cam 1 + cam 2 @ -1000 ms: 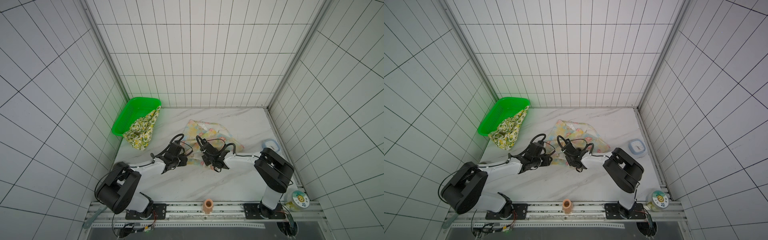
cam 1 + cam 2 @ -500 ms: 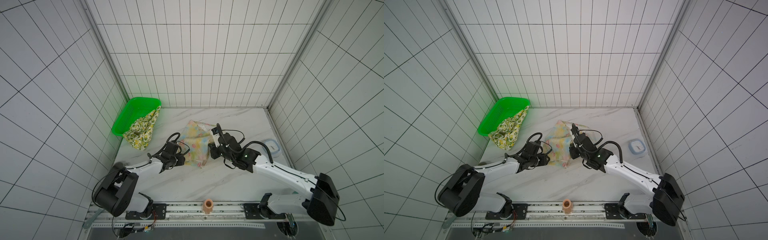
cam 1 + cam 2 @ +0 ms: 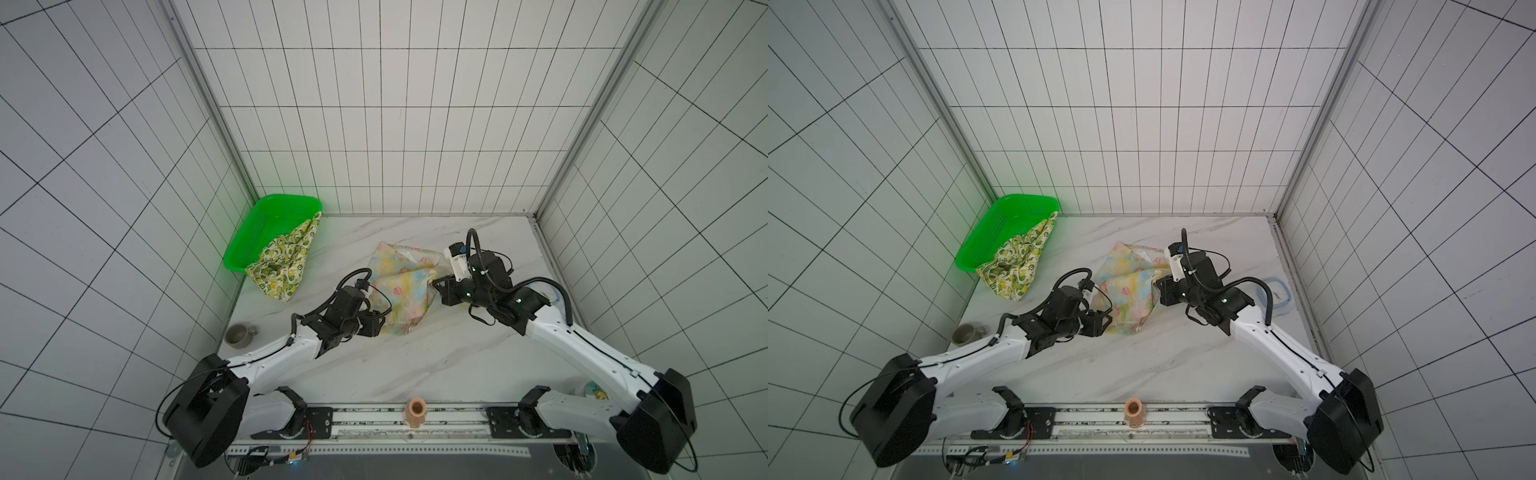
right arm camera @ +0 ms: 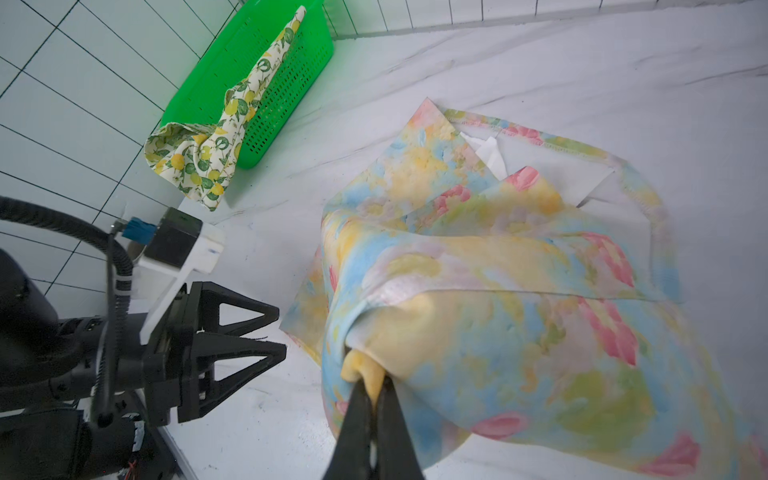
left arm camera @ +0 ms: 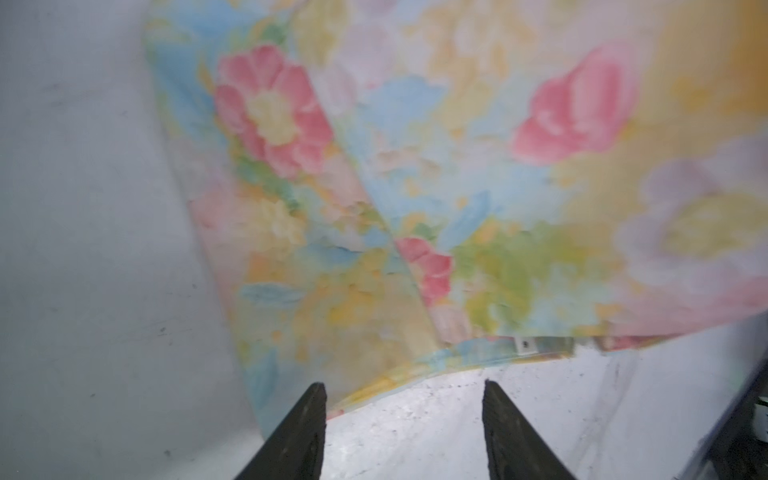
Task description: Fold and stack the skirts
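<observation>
Since a second ago the right arm has swung away from the green basket, lifting a fold of the flowered skirt, which lies rumpled on the table well apart from the basket; the lemon skirt drapes over the basket's rim. Right fingers pinch the flowered cloth tight; left fingers stand parted, empty, beside its hem.

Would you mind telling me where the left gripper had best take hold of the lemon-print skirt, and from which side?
Take the lemon-print skirt by its bunched end, which spills out of the green basket onto the table. The left gripper should probably come from the open table side, since the wall and the basket close off the rest.
</observation>
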Tool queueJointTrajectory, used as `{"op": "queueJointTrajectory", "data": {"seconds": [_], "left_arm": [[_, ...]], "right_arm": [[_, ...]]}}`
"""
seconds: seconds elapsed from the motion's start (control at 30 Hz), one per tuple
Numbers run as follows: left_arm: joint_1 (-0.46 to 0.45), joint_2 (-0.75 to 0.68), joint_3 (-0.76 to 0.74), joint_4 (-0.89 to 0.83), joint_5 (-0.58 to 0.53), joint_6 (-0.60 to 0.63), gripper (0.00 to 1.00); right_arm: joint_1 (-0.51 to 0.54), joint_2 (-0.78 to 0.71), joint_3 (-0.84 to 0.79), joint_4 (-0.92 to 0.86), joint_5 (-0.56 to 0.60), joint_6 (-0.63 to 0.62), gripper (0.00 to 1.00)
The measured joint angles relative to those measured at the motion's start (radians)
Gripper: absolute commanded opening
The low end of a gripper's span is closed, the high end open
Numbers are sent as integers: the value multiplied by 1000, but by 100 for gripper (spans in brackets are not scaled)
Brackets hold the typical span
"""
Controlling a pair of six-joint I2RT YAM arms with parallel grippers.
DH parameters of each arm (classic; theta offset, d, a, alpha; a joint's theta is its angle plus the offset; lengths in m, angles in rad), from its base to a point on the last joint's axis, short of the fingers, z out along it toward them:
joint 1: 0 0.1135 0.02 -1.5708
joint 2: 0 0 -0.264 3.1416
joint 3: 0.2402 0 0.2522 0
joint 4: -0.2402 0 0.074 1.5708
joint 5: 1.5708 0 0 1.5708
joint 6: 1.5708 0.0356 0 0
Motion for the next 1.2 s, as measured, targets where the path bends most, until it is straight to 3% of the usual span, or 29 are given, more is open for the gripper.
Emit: {"op": "queueJointTrajectory", "data": {"seconds": [0.27,0.8,1.2], "left_arm": [[-201,94,85,-24,-116,42,64],[-208,282,188,-19,-396,46,65],[-208,311,153,0,-486,-43,64]], "right_arm": [[-61,60,23,-29,-157,0,0],[-180,39,64,-43,-399,58,0],[-223,12,120,-66,-437,90,0]]}}
